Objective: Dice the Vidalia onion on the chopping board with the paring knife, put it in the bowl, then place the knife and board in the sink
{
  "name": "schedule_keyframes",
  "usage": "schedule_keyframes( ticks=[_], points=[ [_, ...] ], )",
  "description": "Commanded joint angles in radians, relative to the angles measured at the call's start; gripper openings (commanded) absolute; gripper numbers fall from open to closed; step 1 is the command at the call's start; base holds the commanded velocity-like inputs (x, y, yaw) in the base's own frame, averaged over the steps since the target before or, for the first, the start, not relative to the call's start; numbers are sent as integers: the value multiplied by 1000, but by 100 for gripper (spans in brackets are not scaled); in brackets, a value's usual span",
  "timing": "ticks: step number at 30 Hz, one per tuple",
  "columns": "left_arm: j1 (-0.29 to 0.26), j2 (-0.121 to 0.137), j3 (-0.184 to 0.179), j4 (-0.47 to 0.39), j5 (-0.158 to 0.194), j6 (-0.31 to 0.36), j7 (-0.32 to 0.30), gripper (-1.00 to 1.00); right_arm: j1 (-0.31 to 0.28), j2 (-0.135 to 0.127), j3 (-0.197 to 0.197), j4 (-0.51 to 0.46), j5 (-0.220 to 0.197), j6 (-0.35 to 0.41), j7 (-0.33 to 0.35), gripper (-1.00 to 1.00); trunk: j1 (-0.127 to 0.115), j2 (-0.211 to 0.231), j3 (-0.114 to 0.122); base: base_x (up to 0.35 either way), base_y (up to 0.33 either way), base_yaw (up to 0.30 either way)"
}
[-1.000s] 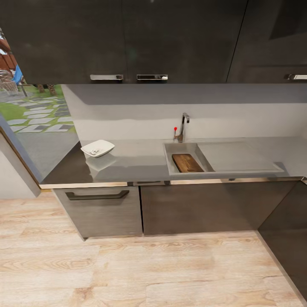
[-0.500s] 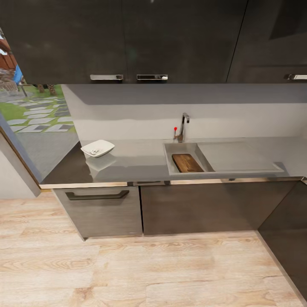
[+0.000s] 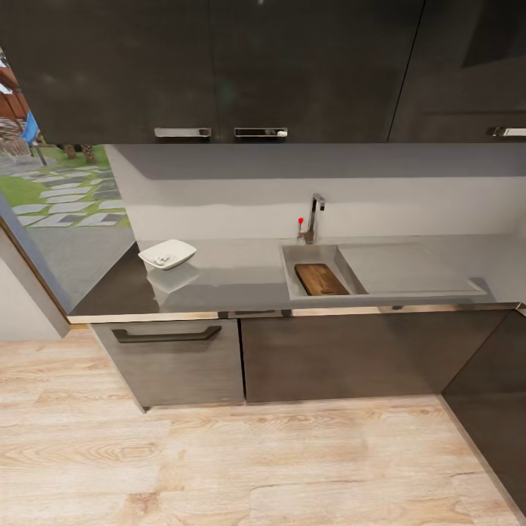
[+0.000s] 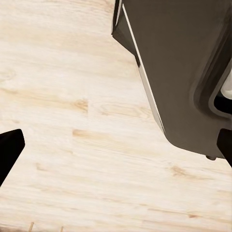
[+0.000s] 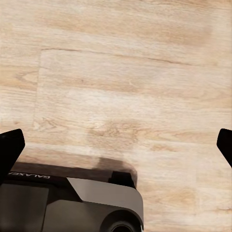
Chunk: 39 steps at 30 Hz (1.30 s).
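- Two grippers were both hanging low over the wood floor (image 5: 121,87), pointed down next to the robot's own base (image 4: 183,72). Left gripper (image 4: 118,145) and right gripper (image 5: 118,145) each had fingertips right out at opposite edges of their wrist views, so spread wide with nothing between them.
- Board (image 3: 320,279) was lying inside the sink (image 3: 310,253), tilted against the basin's right side. That's where the task wants it, so that step looked done.
- Bowl (image 3: 167,254) sat on the counter (image 3: 234,277), well left of the sink. Some pale bits in it, probably the diced onion, but too small to be sure.
- Knife: couldn't spot it. Might've been in the basin under or behind the board, couldn't tell.
- Tap (image 3: 314,215) with its red lever stood behind the sink.
- My read: arms tucked down and the robot parked back from the counter because the job was basically wrapped up, pending that knife.
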Motion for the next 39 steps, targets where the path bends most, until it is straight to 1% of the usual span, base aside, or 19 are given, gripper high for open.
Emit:
schedule_keyframes(
  ticks=[1,39],
  points=[
    [1,1,-6,-2,9,-2,1,100,-1,0,8,1,-7,-3,-3,100,0,-1,-1,0,0,0],
    [1,1,-6,-2,9,-2,1,100,-1,0,9,1,-7,-3,-3,100,0,-1,-1,0,0,0]
  ],
)
